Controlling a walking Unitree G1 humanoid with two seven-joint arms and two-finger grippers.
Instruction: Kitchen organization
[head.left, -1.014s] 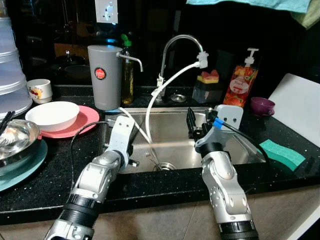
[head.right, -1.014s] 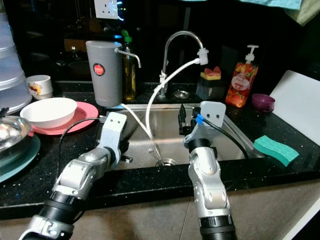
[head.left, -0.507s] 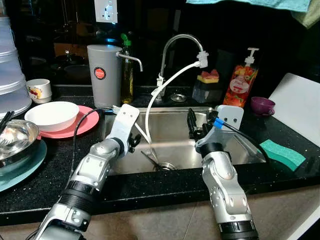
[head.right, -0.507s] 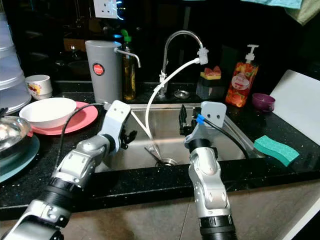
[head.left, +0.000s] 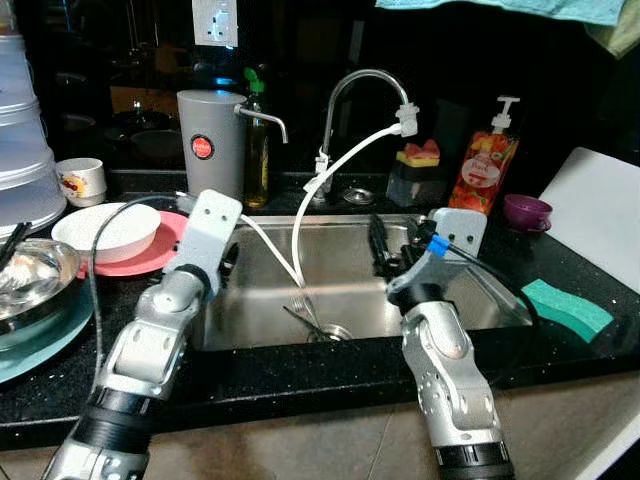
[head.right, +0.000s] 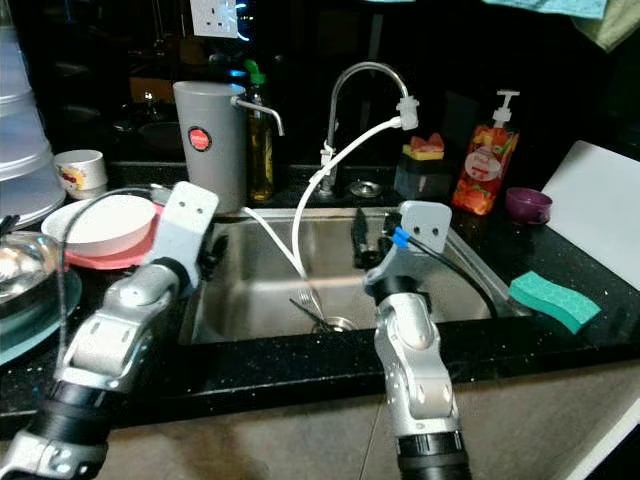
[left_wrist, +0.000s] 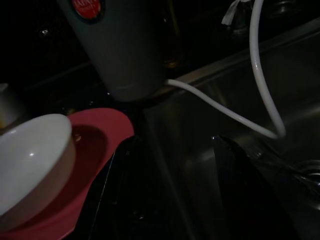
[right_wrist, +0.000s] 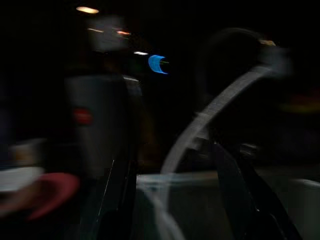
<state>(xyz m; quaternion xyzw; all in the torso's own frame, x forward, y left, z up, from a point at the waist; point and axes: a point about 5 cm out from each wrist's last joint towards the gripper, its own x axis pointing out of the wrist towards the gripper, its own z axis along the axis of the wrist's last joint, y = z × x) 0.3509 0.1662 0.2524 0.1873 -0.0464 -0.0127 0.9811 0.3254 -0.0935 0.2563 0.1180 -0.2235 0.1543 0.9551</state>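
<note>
Left hand (left_wrist: 172, 200), fingers apart, seemingly empty, hovers beside sink (head.left: 350, 300).

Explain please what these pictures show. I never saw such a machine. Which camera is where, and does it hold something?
This is a humanoid robot at a kitchen sink. Two pictures come from cameras in its head, looking down at its silver arms. Two dark ones come from cameras on its wrists, looking along the black fingers. The left claw is open at the sink's left edge, near a white bowl on a pink plate. The right claw is open above the sink. Neither holds anything. A fork lies in the sink, and a green sponge lies on the counter.
</note>
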